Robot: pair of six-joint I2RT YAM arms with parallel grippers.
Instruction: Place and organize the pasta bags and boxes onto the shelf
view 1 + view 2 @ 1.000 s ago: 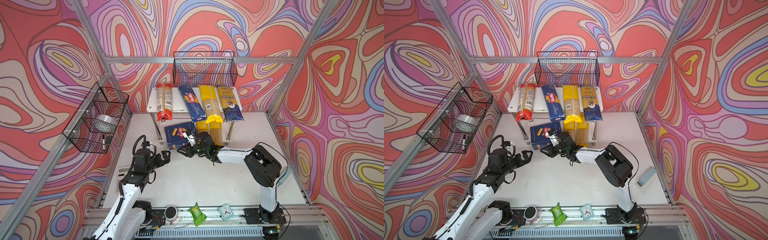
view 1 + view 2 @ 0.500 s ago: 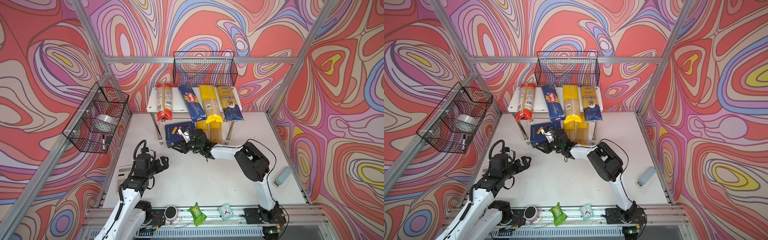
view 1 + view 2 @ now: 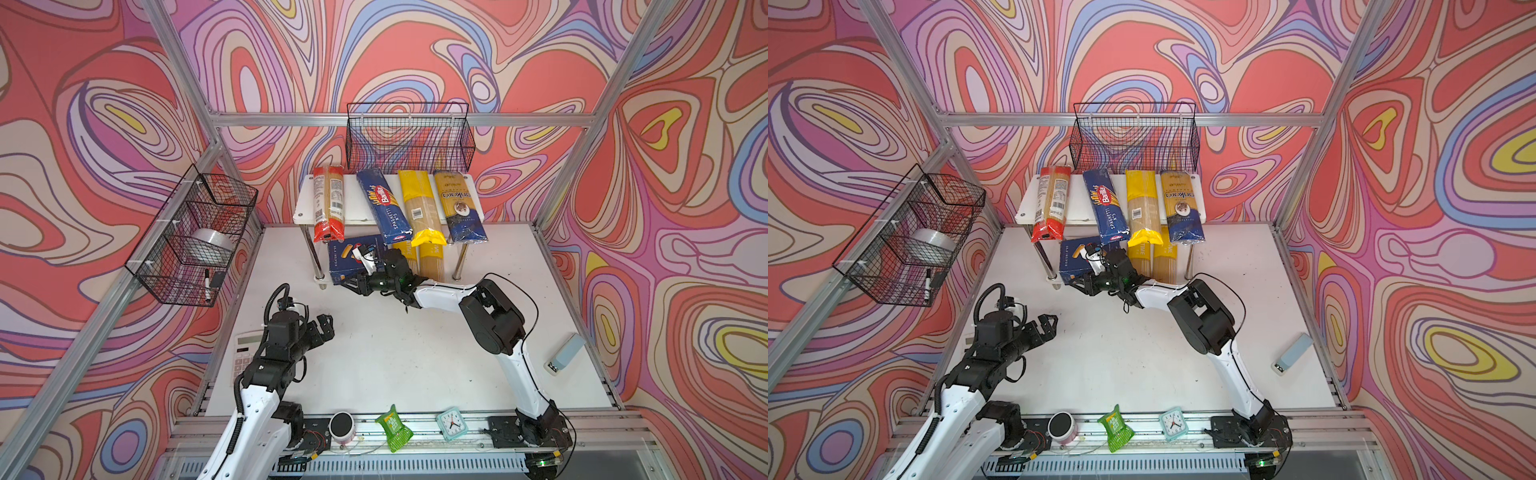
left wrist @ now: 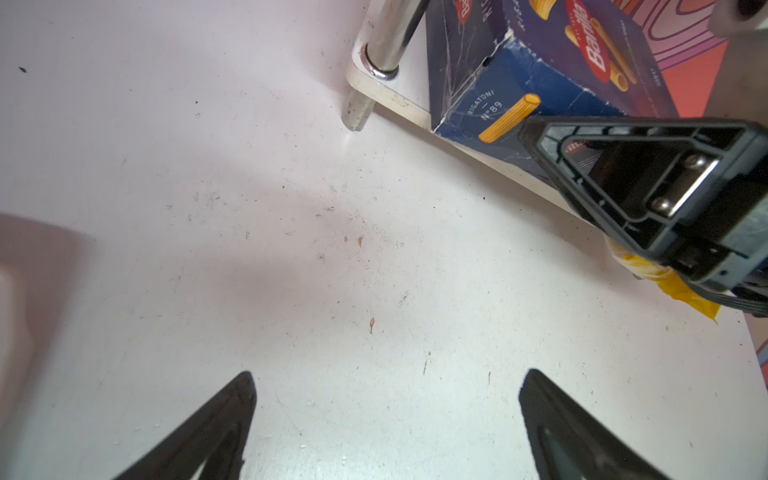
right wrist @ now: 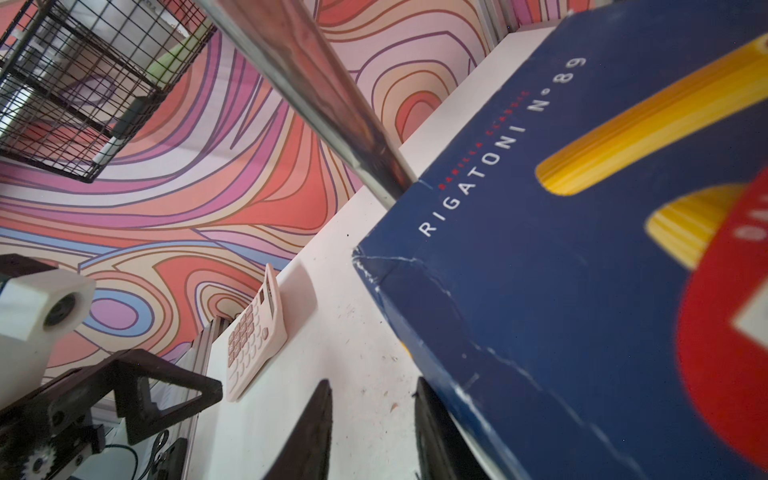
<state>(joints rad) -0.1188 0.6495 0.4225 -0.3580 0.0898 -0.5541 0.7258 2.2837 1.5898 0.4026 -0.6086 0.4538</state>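
All 7 pasta packs (image 3: 423, 208) sit shelved (image 3: 357, 210); right claw (image 3: 350, 286), barely parted, empty, presses rigatoni box (image 3: 340, 261); left claw (image 3: 325, 328) gapes empty.

I see the shelf (image 3: 353, 203) at the back middle of the bench (image 3: 395, 357), below a wall basket (image 3: 409, 137). On its top tier, left to right, lie a bag (image 3: 329, 203), the spaghetti box (image 3: 384, 205), a second bag (image 3: 419, 208) and a third bag (image 3: 457, 203). On the lower tier the rigatoni box (image 3: 345, 259) sits at the left end, with the lower bags (image 3: 432, 262) to its right. My right fingers (image 3: 356, 286) are just at that box's front end. My left fingers (image 3: 326, 326) hang over the bench's front left, near a calculator (image 3: 245, 353) at the left edge. A stapler (image 3: 565, 355) lies far right.
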